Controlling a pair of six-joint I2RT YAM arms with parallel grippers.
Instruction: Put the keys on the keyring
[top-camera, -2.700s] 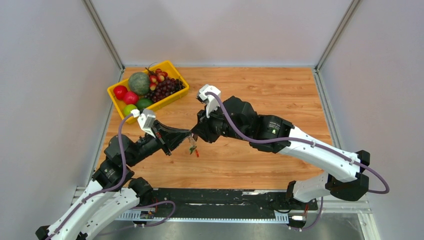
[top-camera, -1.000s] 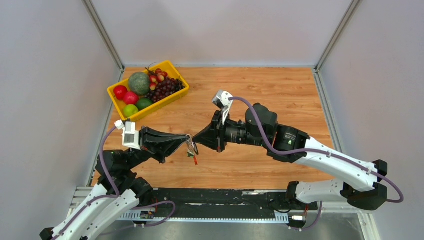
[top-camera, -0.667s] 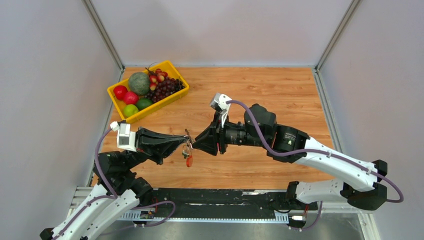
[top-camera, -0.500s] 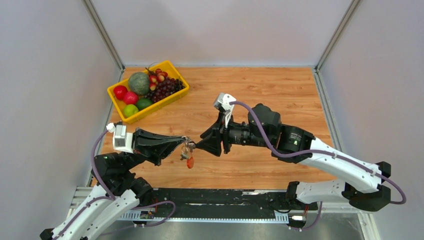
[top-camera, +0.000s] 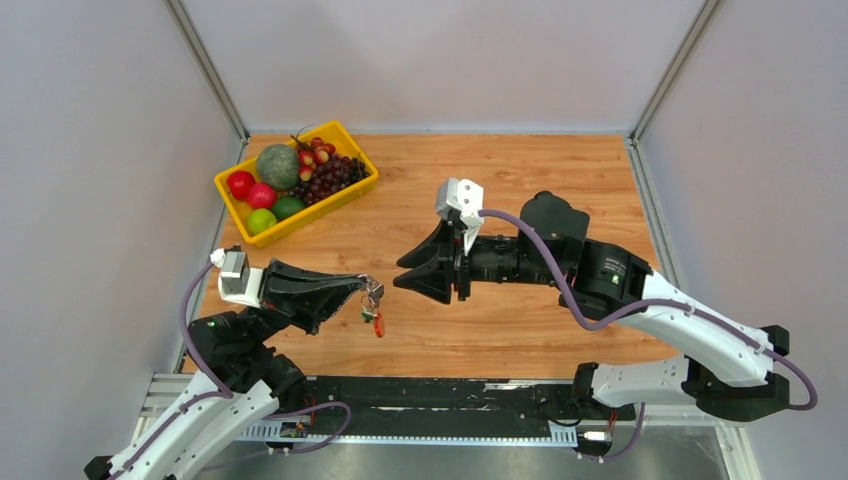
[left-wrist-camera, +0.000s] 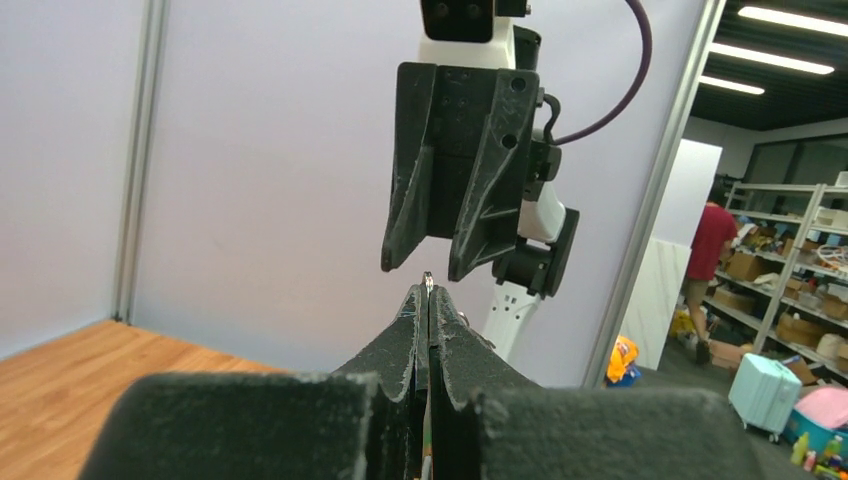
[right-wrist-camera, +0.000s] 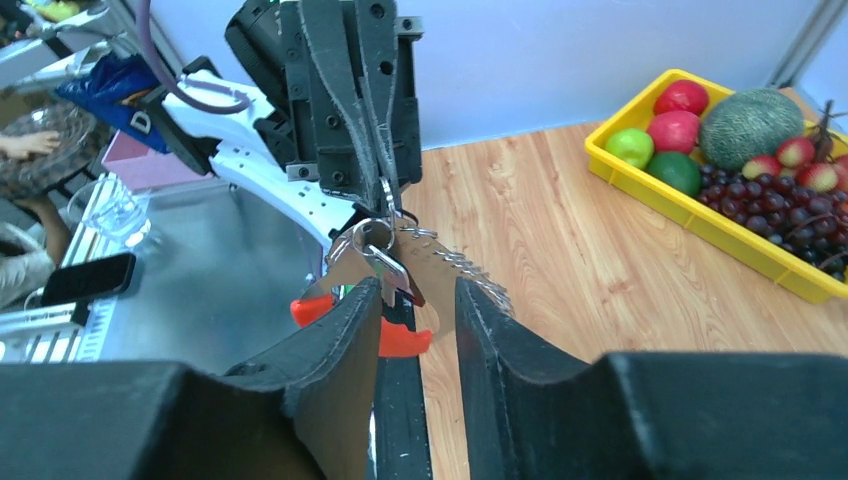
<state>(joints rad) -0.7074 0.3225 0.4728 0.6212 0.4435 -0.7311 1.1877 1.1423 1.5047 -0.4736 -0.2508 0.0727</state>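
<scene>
Now the left gripper (top-camera: 362, 286) has its fingers closed on the keyring (top-camera: 373, 302), which dangles above the surface (top-camera: 560, 170) toward the near edge, left of middle. The right gripper (top-camera: 398, 273) faces it just apart, fingers open and empty. The ring is best held steady while the right approaches slowly and level.

Wooden table (top-camera: 560, 170), yellow basket (top-camera: 340, 198) at its far left corner, green melon (top-camera: 278, 166), red apples (top-camera: 240, 184), green apple (top-camera: 260, 220) and dark grapes (top-camera: 335, 175) inside, person in red shirt (left-wrist-camera: 712, 245), pale blue suitcase (left-wrist-camera: 765, 392).
</scene>
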